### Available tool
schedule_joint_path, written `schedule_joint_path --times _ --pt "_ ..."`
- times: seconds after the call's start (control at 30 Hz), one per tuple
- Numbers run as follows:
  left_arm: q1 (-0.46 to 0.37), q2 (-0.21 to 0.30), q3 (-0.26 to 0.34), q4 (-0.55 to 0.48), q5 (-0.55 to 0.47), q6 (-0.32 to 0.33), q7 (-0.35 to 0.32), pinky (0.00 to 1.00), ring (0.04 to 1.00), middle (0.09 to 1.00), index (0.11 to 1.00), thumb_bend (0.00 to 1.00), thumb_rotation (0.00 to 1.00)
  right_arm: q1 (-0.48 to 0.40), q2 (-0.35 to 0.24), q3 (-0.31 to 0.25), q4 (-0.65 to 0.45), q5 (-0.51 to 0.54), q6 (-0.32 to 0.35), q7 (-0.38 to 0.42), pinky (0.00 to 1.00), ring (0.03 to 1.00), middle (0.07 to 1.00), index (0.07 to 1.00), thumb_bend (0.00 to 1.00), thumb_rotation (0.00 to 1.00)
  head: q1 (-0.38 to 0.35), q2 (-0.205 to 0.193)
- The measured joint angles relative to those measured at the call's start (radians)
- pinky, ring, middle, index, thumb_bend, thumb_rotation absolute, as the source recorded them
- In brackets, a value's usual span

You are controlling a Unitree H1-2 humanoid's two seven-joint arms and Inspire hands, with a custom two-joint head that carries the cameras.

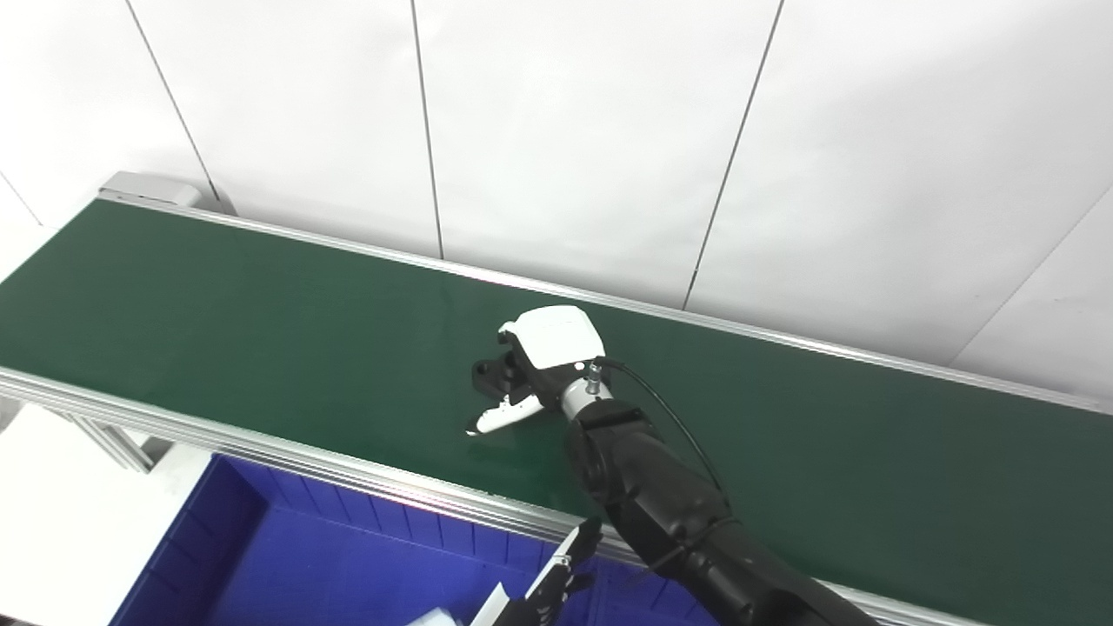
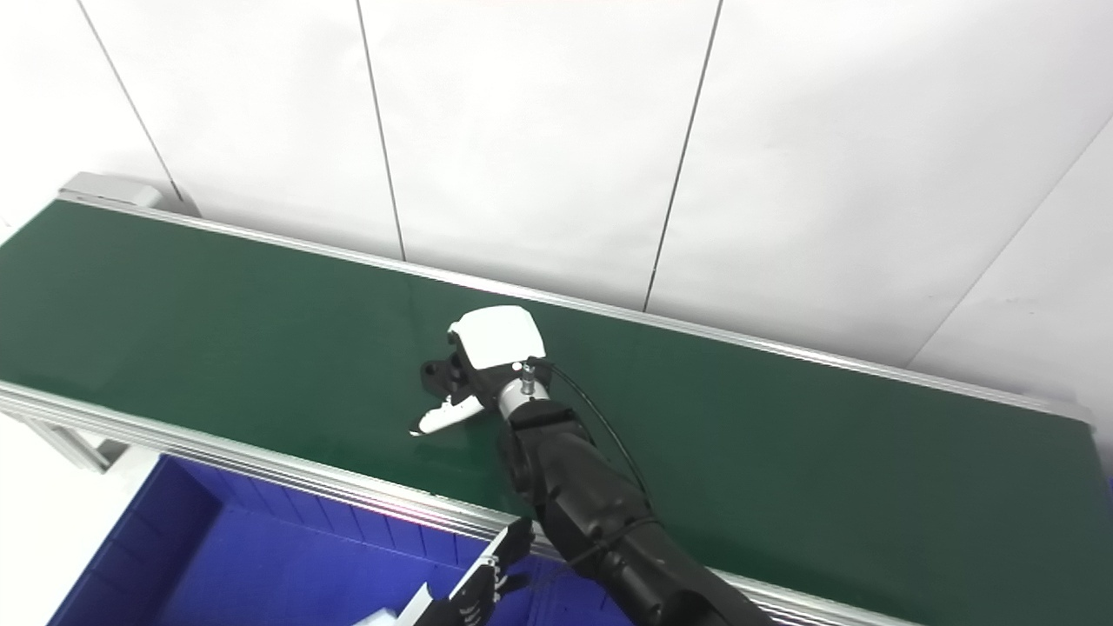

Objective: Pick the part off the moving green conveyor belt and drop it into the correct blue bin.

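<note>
On the dark green conveyor belt (image 1: 261,330) before white wall panels, small black part (image 1: 492,376) under right hand (image 1: 543,361), not yet clasped, so clasp it, lift straight up, firmly, then toward blue plastic bin (image 1: 261,539); left hand (image 1: 556,578) low, fingers apart, empty.

Right robot hand (image 1: 543,365) reaches forward, fingers curled; left robot hand (image 1: 556,578) low.

So from my feed the green conveyor belt (image 1: 261,322) runs corner to corner with silver rails along both edges. Only thing sitting on it is a small black part (image 1: 492,376), about mid-belt, closer to the near rail than the far one.
</note>
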Motion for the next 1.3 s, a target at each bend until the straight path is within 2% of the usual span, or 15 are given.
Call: schedule_joint_path --times 0.13,0.4,0.47,0.57,0.63,0.7,0.73,0.77,0.8,0.87,1.07,1.27,1.3 --pt "0.001 0.003 -0.003 -0.011 -0.004 0.005 -0.001 0.94 1.000 1.000 1.000 0.97 0.86 -0.004 -0.014 0.010 0.003 -0.016 0.000 -0.002 0.44 0.568 0.679 0.772 0.98 0.67 -0.014 0.002" --pt "0.002 0.008 -0.007 -0.025 -0.020 0.024 -0.005 0.94 1.000 1.000 1.000 0.96 0.86 -0.004 -0.067 0.011 -0.036 -0.014 -0.018 0.026 0.49 0.615 0.704 0.771 0.99 0.67 -0.034 0.006" --pt "0.002 0.011 -0.008 -0.028 -0.021 0.031 -0.009 0.95 1.000 1.000 1.000 0.94 0.85 -0.003 -0.081 0.017 -0.052 -0.015 -0.021 0.041 0.43 0.559 0.667 0.769 0.99 0.70 -0.038 0.009" --pt "0.003 0.018 -0.009 -0.028 -0.025 0.033 -0.017 0.95 1.000 1.000 1.000 0.94 0.85 0.001 -0.106 0.028 -0.084 -0.023 -0.022 0.066 0.41 0.532 0.643 0.751 0.98 0.68 -0.044 0.012" --pt "0.008 0.028 -0.011 -0.029 -0.029 0.038 -0.023 0.96 1.000 1.000 1.000 0.94 0.84 0.004 -0.121 0.031 -0.104 -0.026 -0.023 0.079 0.40 0.512 0.615 0.739 0.91 0.59 -0.055 0.017" --pt "0.018 0.037 -0.012 -0.031 -0.041 0.047 -0.031 0.97 1.000 1.000 1.000 0.95 0.84 0.004 -0.129 0.031 -0.116 -0.029 -0.023 0.101 0.35 0.449 0.558 0.747 0.85 0.52 -0.064 0.020" --pt "0.022 0.040 -0.012 -0.032 -0.045 0.050 -0.034 0.97 1.000 1.000 1.000 0.95 0.84 0.002 -0.130 0.028 -0.116 -0.030 -0.022 0.107 0.27 0.355 0.457 0.731 0.80 0.40 -0.069 0.020" --pt "0.025 0.041 -0.012 -0.033 -0.047 0.055 -0.035 0.97 1.000 1.000 1.000 0.96 0.84 0.000 -0.130 0.021 -0.115 -0.030 -0.018 0.117 0.20 0.276 0.367 0.615 0.66 0.27 -0.071 0.021" --pt "0.026 0.041 -0.011 -0.036 -0.047 0.062 -0.035 0.97 1.000 1.000 1.000 0.96 0.84 -0.003 -0.129 0.015 -0.113 -0.028 -0.009 0.137 0.14 0.212 0.297 0.539 0.58 0.19 -0.075 0.023" --pt "0.027 0.041 -0.011 -0.046 -0.047 0.076 -0.037 0.97 1.000 1.000 1.000 0.96 0.84 -0.012 -0.127 0.011 -0.111 -0.020 0.010 0.182 0.08 0.153 0.239 0.496 0.54 0.14 -0.077 0.023" --pt "0.026 0.043 -0.010 -0.060 -0.047 0.083 -0.044 0.97 1.000 1.000 1.000 0.96 0.85 -0.021 -0.125 0.017 -0.132 -0.034 0.038 0.224 0.09 0.166 0.263 0.484 0.52 0.12 -0.094 0.044" --pt "0.027 0.050 -0.010 -0.065 -0.047 0.085 -0.053 0.97 1.000 1.000 1.000 0.93 0.86 -0.031 -0.112 0.034 -0.161 -0.066 0.122 0.317 0.09 0.172 0.277 0.488 0.52 0.12 -0.094 0.045" --pt "0.028 0.050 -0.010 -0.065 -0.047 0.085 -0.055 0.97 1.000 1.000 1.000 0.92 0.86 -0.032 -0.112 0.034 -0.165 -0.066 0.124 0.328 0.11 0.198 0.391 0.489 0.53 0.05 -0.097 0.049"
